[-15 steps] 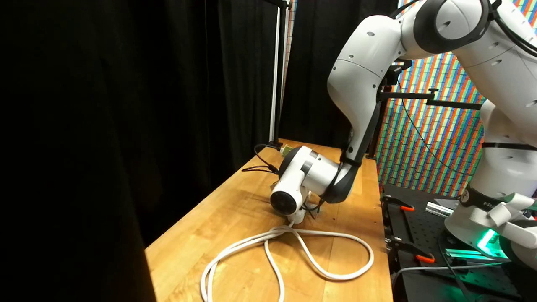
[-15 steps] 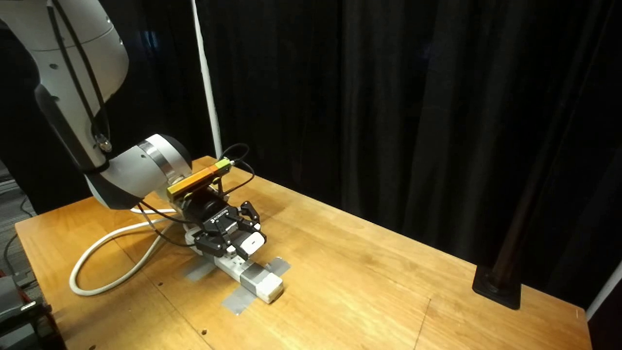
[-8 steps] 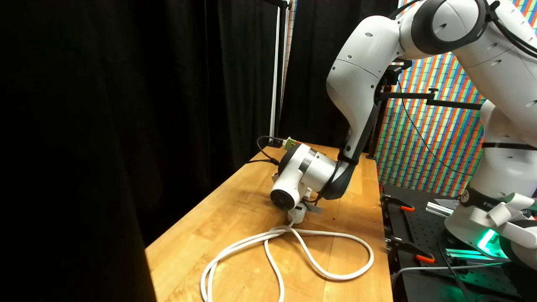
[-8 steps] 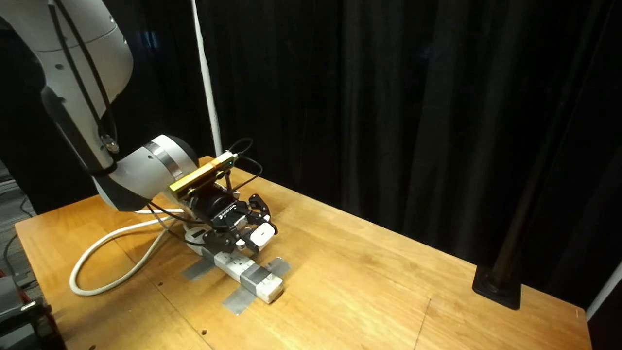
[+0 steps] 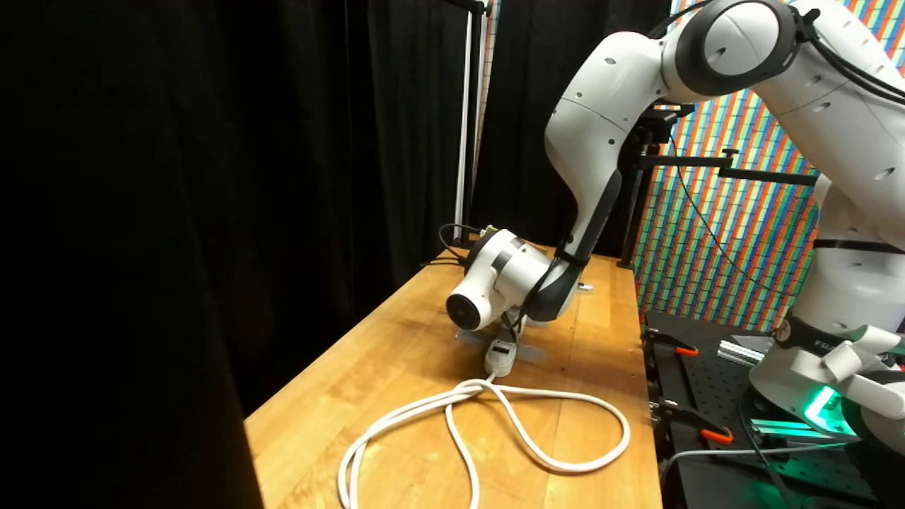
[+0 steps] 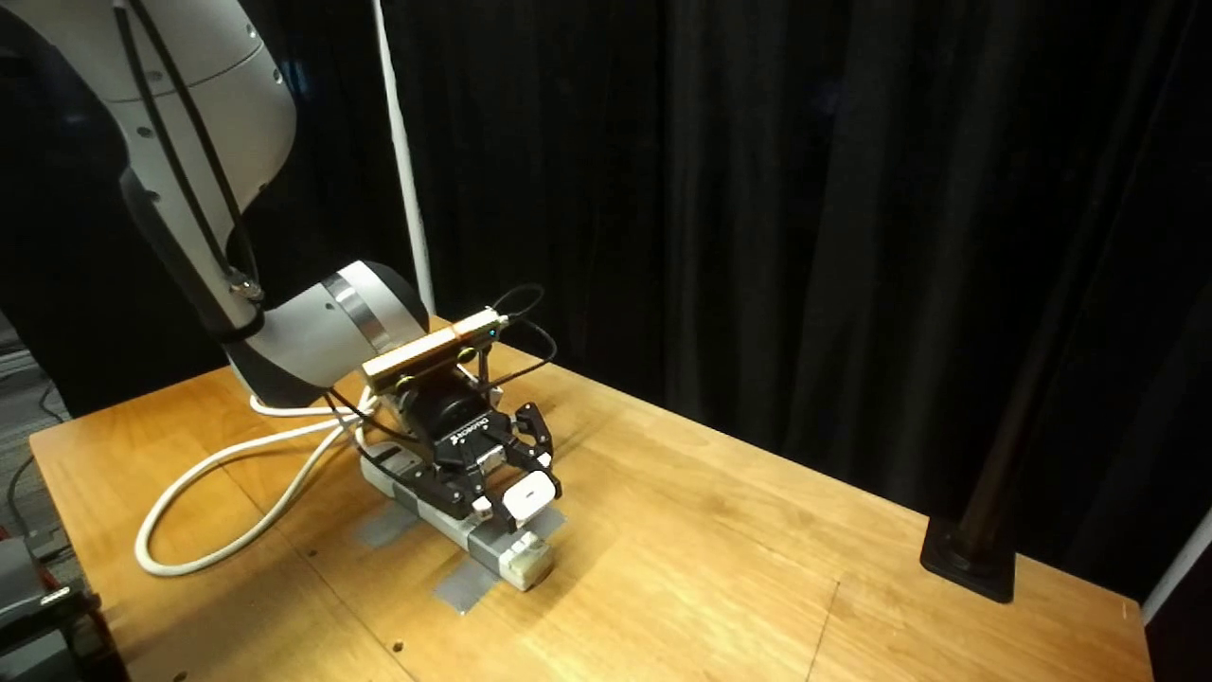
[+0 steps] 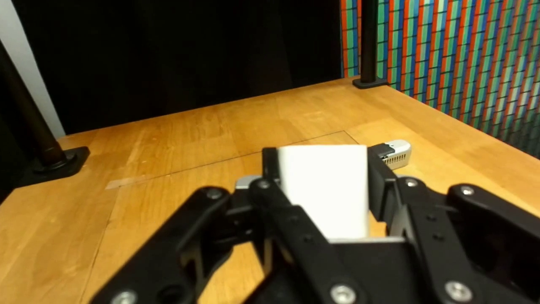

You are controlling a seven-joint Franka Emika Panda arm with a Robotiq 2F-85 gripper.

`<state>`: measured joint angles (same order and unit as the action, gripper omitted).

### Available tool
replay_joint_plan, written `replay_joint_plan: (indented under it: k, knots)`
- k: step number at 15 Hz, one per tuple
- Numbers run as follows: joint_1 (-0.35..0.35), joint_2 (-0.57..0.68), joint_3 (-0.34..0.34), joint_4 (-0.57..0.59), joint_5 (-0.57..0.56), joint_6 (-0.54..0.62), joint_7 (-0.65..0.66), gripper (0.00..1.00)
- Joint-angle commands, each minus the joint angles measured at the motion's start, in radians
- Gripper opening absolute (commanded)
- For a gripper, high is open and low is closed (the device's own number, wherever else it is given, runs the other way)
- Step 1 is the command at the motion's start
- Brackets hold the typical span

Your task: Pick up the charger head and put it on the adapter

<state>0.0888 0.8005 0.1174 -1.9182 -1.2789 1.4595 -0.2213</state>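
- One white arm point(image 5: 601, 113) arches across the upper right of the frame in an exterior view, elbow high near the top edge, forearm slanting steeply to the lower left.
- At the foot of that slope the wrist point(image 5: 495, 276) is bent sharply back, a thick white barrel near the middle of the frame, low over the worktop point(image 5: 410, 360); it hides the grasping end from this angle.
- In an exterior view the arm fills the upper left, and the claw point(image 6: 524, 500) sits a little left of centre, tilted, pointing toward the lower right of the frame.
- A gold-coloured bar point(image 6: 436, 350) is mounted above the claw.
- The claw is clamped on the charger head point(image 7: 329, 190): in the wrist view the white block stands right of centre and below mid-height, one of the black fingers point(image 7: 270, 164) against its left side, the opposite one against its right.
- The adapter point(image 6: 443, 519) lies diagonally on the worktop from left of centre to the bottom middle of the frame; the charger head shows just above its lower right stretch, and whether they touch cannot be told.
- Grey tape point(image 6: 466, 583) crosses the adapter and sticks to the worktop on both sides.
- A thick white cord point(image 5: 576, 467) loops across the lower half of the frame from the adapter's near end.
- A pale object with a slotted side point(image 7: 398, 158) rests right of centre in the wrist view, partly hidden behind the claw.
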Motion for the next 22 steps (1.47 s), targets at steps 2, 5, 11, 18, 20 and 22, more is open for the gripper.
replay_joint_plan:
  k: [2, 5, 11, 18, 20, 22]
  knots:
    - [-0.041, 0.052, 0.004, 0.083, 0.056, 0.024, -0.093, 0.23]
    - [-0.058, 0.081, 0.002, 0.115, 0.087, 0.046, -0.136, 0.23]
    - [-0.065, 0.123, -0.013, 0.168, 0.098, 0.07, -0.152, 0.23]
    - [-0.064, 0.138, -0.039, 0.199, 0.087, 0.057, -0.162, 0.23]
    - [-0.065, 0.144, -0.045, 0.205, 0.09, 0.052, -0.166, 0.23]
    - [-0.067, 0.148, -0.044, 0.205, 0.095, 0.055, -0.172, 0.23]
